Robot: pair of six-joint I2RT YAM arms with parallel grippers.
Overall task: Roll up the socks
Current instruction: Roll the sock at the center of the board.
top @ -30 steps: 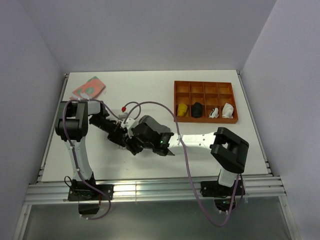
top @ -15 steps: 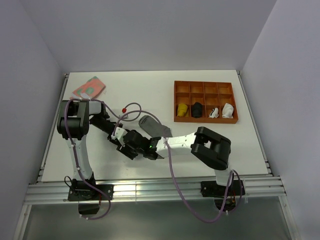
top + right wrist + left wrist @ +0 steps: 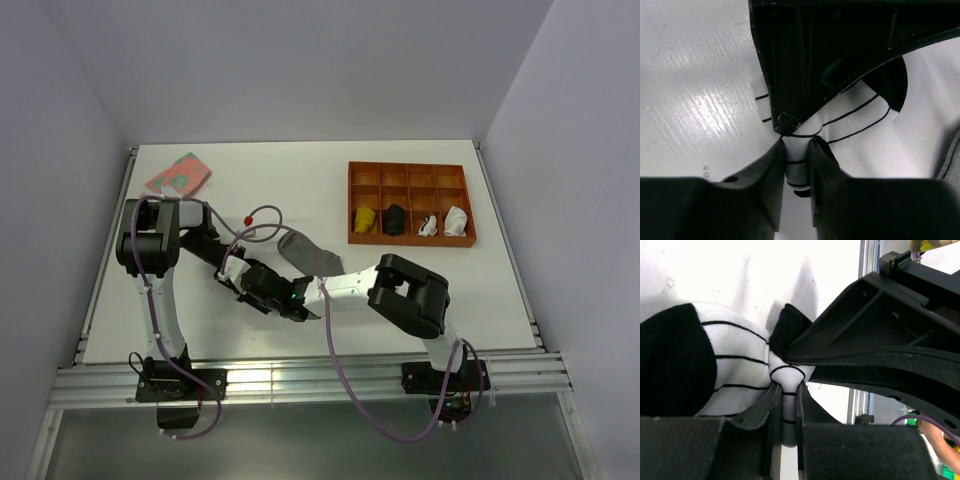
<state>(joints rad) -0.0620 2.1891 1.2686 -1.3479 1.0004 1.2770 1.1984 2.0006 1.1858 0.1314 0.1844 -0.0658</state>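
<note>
Left gripper [image 3: 786, 390] and right gripper [image 3: 796, 156] are each closed narrow on a pinched fold of the striped sock [image 3: 735, 362], tips nearly meeting; grey sock [image 3: 308, 252] lies flat on the table [image 3: 280, 180] just beyond the right gripper, untouched; judged early stage, neither sock rolled yet

White table [image 3: 300, 180] fills mid-frame. Pale grey walls [image 3: 300, 60] left, back, right. Aluminium rail [image 3: 320, 382] along bottom edge.
</note>
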